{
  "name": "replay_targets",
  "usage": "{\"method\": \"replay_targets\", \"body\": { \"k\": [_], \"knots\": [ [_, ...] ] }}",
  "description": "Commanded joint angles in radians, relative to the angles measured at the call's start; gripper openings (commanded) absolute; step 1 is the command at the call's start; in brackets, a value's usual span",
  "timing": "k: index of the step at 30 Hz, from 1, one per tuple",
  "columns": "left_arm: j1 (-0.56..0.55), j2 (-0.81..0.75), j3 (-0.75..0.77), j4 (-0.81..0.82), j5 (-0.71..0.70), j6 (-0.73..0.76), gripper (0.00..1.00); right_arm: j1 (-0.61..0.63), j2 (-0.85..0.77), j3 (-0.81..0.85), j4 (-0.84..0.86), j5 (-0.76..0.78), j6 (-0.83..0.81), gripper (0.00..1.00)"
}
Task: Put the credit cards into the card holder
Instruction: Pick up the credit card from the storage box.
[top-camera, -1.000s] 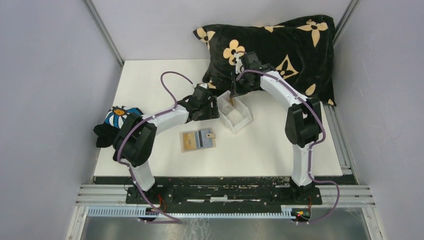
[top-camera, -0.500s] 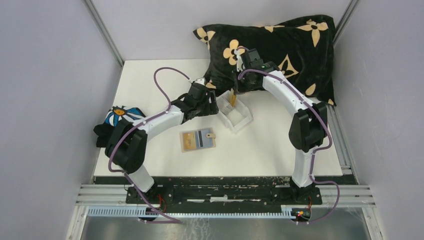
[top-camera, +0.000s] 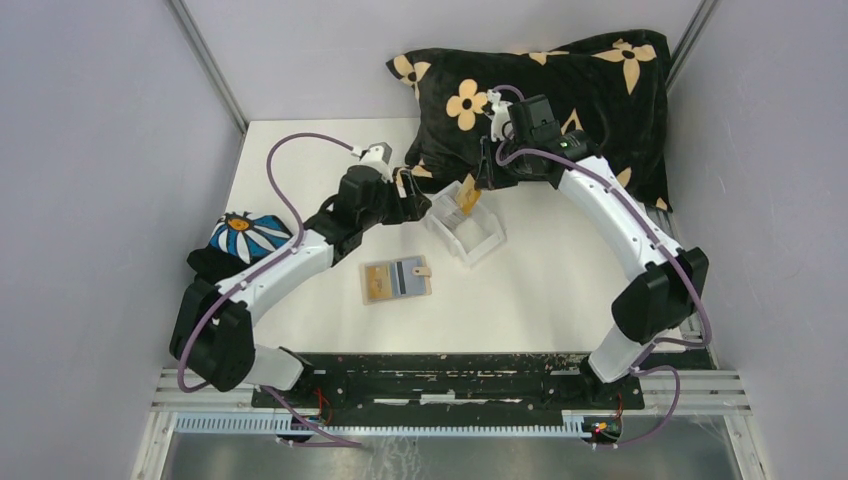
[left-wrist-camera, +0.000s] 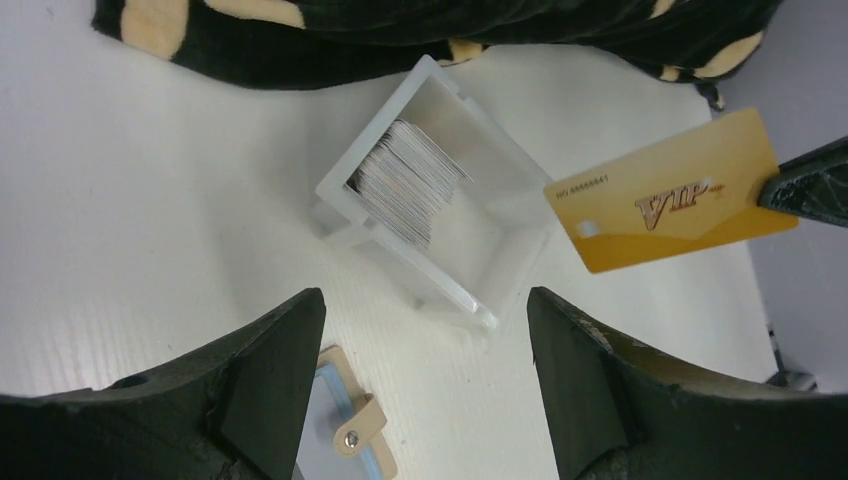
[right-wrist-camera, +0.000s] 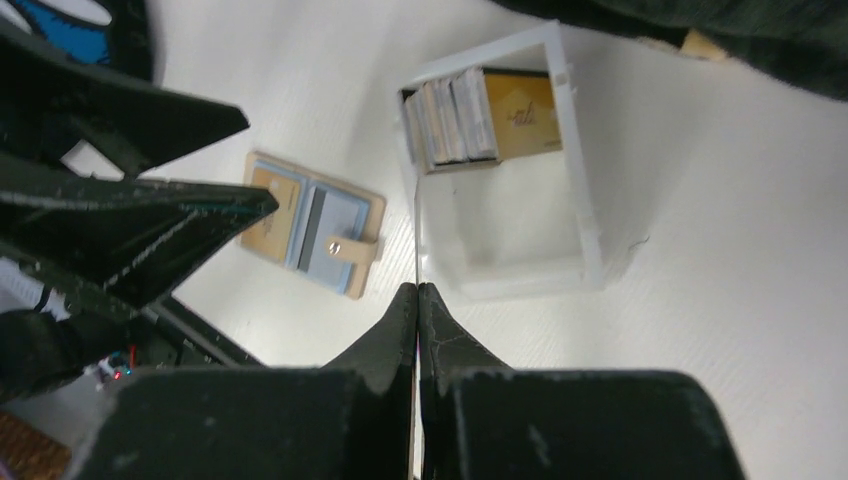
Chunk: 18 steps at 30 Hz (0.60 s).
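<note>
Table (top-camera: 560, 300): bare white in the lower right of the top view; pillow (top-camera: 560, 90) closes the upper right.
Box (left-wrist-camera: 500, 215): clear, open-topped, just below the pillow's edge, apart from the holder.
Holder (top-camera: 397, 280): tan, lying open at centre, snap tab at its right edge; a yellowish card in its left pocket, grey-blue in its right.
Gold card (left-wrist-camera: 668, 190): above the box, pinched at one end by the right gripper (right-wrist-camera: 417, 290).
Left gripper (left-wrist-camera: 422, 300): jaws wide apart, holding nothing, left of the box.
Stack (left-wrist-camera: 410, 180): cards on edge inside the box.
Left wrist reads "VIP" on the card's face; right wrist sees it edge-on only.
</note>
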Motion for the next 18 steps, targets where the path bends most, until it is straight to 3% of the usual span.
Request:
{"method": "replay_targets", "body": {
  "k": [1, 10, 18],
  "knots": [
    [0.043, -0.065, -0.07, 0.165, 0.212, 0.025, 0.82, 0.007, -0.1, -0.09, 0.012, -0.146, 0.038, 0.01],
    [0.13, -0.084, -0.177, 0.389, 0.601, -0.076, 0.82, 0.01, -0.212, -0.279, 0.111, -0.382, 0.131, 0.01],
    [0.143, -0.032, -0.215, 0.5, 0.786, -0.167, 0.82, 0.012, -0.224, -0.349, 0.192, -0.496, 0.193, 0.01]
  ]
}}
